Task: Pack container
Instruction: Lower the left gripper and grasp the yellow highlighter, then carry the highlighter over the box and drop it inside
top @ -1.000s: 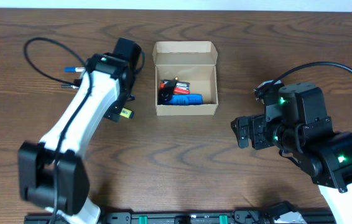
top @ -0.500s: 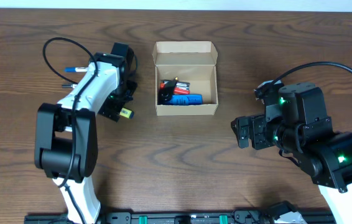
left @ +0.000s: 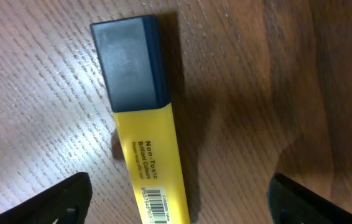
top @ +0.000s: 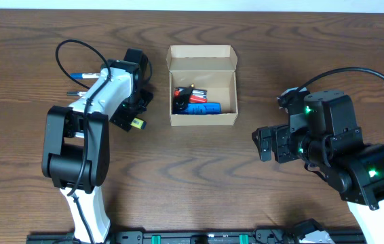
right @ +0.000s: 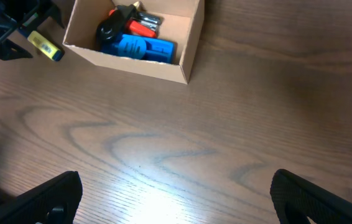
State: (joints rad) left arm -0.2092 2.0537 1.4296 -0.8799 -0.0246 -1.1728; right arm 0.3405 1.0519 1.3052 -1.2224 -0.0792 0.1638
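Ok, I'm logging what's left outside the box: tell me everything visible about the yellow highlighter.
The yellow highlighter is a flat plastic marker with a dark blue-grey cap fitted on, black "Non-Toxic" print and a barcode. It lies flat on the wooden table, left of the container and apart from it. The left gripper straddles it, open, not touching.

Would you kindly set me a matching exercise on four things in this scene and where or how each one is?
Things:
1 yellow highlighter
2 blue item
3 container
4 right gripper

States:
A lid open
B inside the container
C jaws open, over bare table
D lying on the table, outside the container

Pairs: 1-D, 2-B, 3-A, 4-C
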